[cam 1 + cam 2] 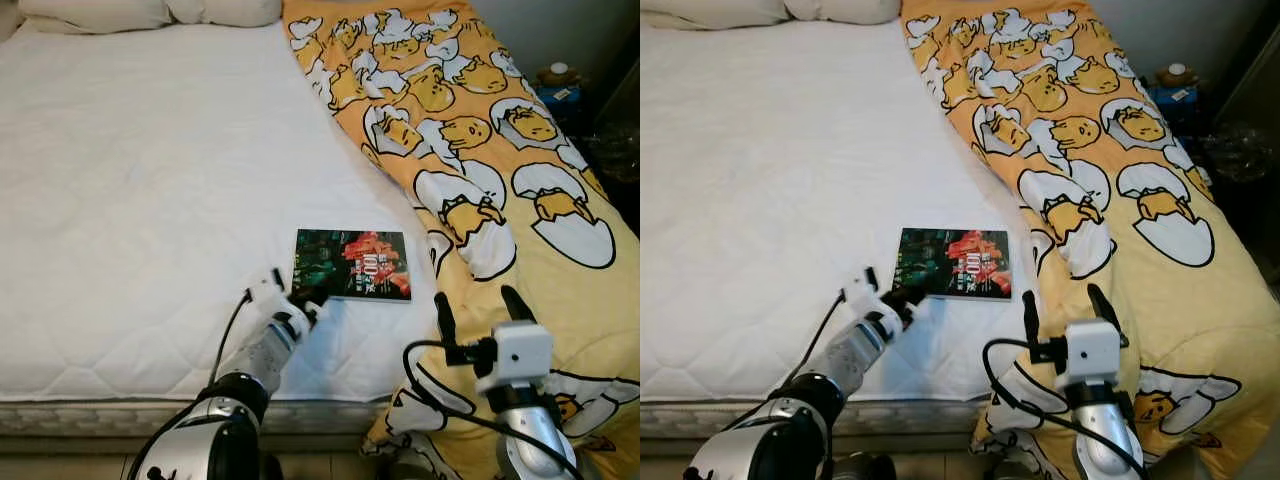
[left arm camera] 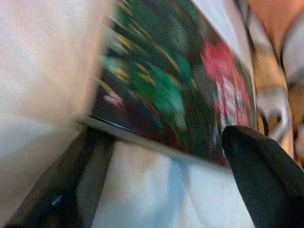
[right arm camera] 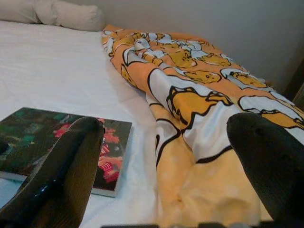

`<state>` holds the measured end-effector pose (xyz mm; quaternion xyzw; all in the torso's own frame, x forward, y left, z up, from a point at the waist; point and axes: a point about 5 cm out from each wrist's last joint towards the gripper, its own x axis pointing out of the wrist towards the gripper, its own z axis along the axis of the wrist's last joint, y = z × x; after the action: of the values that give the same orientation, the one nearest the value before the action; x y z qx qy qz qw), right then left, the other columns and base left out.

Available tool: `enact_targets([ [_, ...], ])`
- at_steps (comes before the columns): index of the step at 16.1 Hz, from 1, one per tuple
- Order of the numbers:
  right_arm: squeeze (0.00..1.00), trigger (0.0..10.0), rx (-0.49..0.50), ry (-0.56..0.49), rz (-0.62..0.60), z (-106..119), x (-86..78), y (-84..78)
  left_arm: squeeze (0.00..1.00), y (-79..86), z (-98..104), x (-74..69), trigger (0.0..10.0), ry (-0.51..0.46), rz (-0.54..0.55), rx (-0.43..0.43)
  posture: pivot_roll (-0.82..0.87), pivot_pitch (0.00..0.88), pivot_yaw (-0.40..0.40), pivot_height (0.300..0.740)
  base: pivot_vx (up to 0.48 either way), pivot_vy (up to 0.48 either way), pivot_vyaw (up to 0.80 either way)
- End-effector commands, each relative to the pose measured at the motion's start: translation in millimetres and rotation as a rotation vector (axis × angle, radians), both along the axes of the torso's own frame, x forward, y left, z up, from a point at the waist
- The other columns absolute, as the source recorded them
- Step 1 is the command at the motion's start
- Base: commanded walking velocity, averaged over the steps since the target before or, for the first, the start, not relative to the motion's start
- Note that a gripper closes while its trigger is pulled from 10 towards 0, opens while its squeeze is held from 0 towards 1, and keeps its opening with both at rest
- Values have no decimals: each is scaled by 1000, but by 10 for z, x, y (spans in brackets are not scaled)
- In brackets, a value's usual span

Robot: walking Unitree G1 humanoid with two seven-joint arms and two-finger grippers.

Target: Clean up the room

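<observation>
On the left, a white bed (image 1: 130, 200) runs up to the pillows (image 1: 150, 12) at its head, its mattress bare. The left gripper (image 1: 305, 303) reaches over the near edge, its jaws spread wide at the near left corner of a book (image 1: 352, 264) — in the left wrist view one finger (image 2: 261, 175) sits at the book's near edge and the other off its corner, with nothing pinched between them. The book lies flat on the mattress near the foot of the bed, just beside the edge of the yellow blanket (image 1: 480, 150) with its egg cartoon print, which covers the right side of the bed. Further right, the right gripper (image 1: 478, 315) hovers over the blanket's near end, jaws also wide and holding nothing.

The step in hand looks to be picking up the book. Next the left jaws probably need to slide around that corner — one finger under the cover, one on top — then close and lift.
</observation>
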<state>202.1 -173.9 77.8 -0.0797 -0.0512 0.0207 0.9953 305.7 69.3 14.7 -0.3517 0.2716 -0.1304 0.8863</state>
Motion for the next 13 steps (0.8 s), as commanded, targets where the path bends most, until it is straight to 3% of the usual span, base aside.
enact_targets([
  [1, 149, 10000, -10, 10, -4, -28, -12, -2, 0, -801, 249, -73, 0, -37, -178, -127, -233, 112, 44, 736, 0, 0, 0],
  [3, 145, 10000, -7, 10, -5, -32, -4, 14, 0, -780, 252, -57, 0, -49, -163, -101, -231, 112, 47, 736, 0, 0, 0],
  [5, 149, 10000, -3, 8, -6, -35, 6, 36, 0, -762, 229, -53, 0, 45, -55, -214, -232, 113, 53, 736, 0, 0, 0],
  [8, 149, 10000, -2, 6, -8, -35, 16, 44, 0, -768, 254, -38, 0, 40, -32, -249, -234, 106, 56, 736, 0, 0, 0],
  [13, 145, 10000, -7, 4, -9, -41, 26, 39, 0, -587, 290, 69, 0, -46, 13, -134, -231, 84, 52, 736, 0, 0, 0],
])
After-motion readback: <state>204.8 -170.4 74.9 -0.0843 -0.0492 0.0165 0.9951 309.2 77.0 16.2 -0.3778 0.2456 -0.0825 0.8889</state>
